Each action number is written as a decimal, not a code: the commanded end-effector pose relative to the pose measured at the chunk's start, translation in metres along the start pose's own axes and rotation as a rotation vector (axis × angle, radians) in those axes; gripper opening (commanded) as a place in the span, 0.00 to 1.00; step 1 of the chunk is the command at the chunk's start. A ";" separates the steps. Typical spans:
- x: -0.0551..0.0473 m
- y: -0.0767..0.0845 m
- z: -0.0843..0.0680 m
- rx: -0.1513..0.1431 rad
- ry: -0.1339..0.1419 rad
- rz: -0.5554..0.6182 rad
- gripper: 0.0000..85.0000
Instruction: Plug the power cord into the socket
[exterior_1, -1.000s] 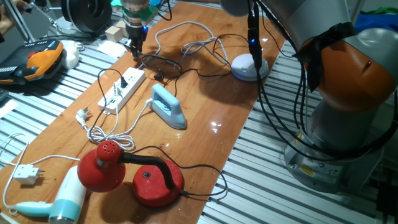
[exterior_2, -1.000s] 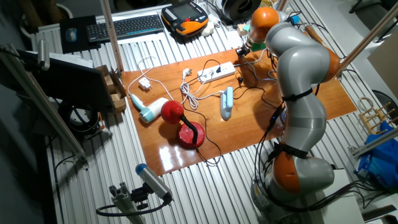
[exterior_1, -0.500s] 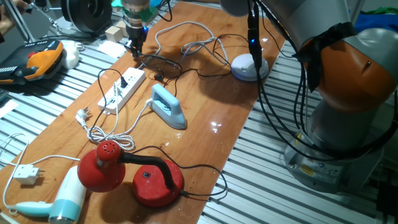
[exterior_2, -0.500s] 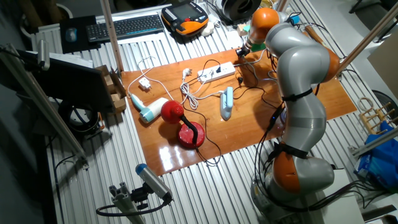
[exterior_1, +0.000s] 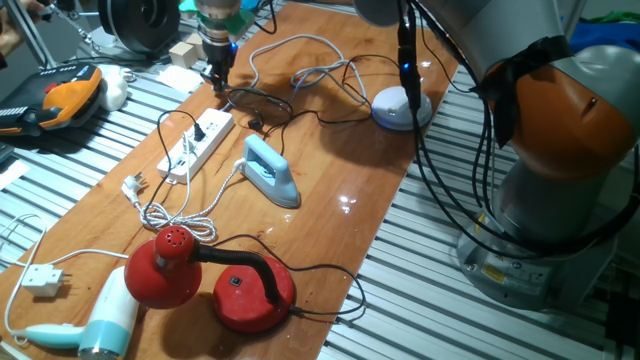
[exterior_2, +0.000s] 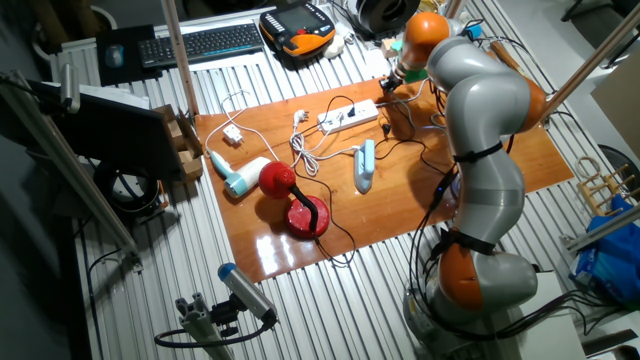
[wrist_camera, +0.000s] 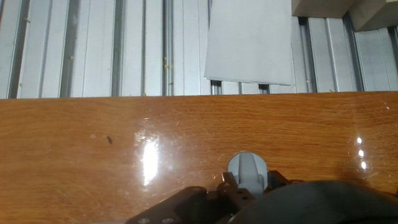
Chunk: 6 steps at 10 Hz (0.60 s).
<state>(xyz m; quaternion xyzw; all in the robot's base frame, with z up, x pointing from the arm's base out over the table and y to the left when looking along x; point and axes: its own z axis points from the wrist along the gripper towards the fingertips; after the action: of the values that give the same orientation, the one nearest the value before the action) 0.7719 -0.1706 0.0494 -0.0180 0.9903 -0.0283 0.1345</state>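
Hand (exterior_1: 217, 78) hangs low at the counter's (exterior_1: 340, 190) far edge, just beyond the socket (exterior_1: 196, 145); it seems to grip a small grey piece.

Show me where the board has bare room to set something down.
Bare wood runs along the near edge, between the blue iron and the board's robot-side rim. It is crowded around the power strip and gripper, where black cords tangle, and near the red lamp.

One socket (exterior_1: 196, 145), one blue iron (exterior_1: 271, 171), one red lamp (exterior_1: 215, 280), one hairdryer (exterior_1: 95, 322), several cords.
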 end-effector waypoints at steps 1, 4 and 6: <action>0.000 0.000 0.000 0.000 -0.001 0.004 0.00; -0.004 -0.001 -0.014 -0.002 0.017 0.023 0.00; -0.007 -0.001 -0.030 -0.008 0.038 0.024 0.00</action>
<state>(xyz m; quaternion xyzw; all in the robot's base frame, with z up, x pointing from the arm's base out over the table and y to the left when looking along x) 0.7708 -0.1689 0.0808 -0.0050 0.9931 -0.0234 0.1146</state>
